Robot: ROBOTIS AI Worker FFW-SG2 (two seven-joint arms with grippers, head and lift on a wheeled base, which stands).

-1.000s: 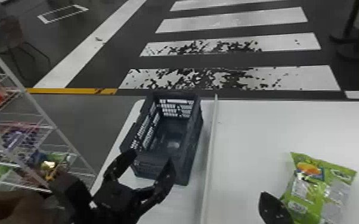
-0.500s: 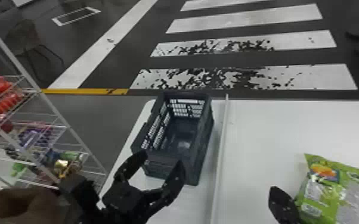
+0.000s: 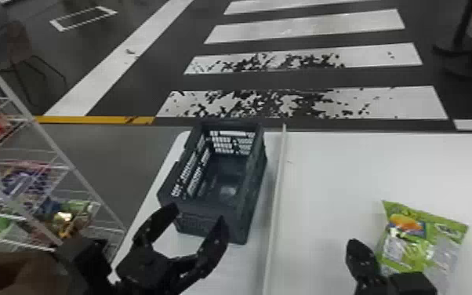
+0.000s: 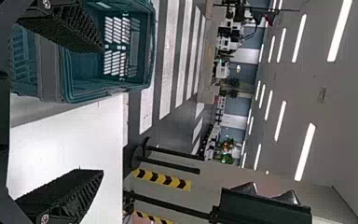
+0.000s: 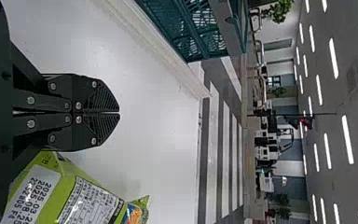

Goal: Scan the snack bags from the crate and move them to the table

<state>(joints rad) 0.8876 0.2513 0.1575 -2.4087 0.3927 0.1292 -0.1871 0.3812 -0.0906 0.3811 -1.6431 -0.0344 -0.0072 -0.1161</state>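
Bright ceiling lts (image 4: 306,151), soft glare on tbl (image 4: 70,144), dim floor (image 3: 102,157)

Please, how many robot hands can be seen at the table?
2. The left hand is open, by the near end of the crate. The right hand is closed, just left of the green snack bag.

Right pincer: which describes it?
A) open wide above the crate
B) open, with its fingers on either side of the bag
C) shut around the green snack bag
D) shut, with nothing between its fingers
D: the right pincer's fingers meet with nothing between them, and the green snack bag lies beside it on the table.
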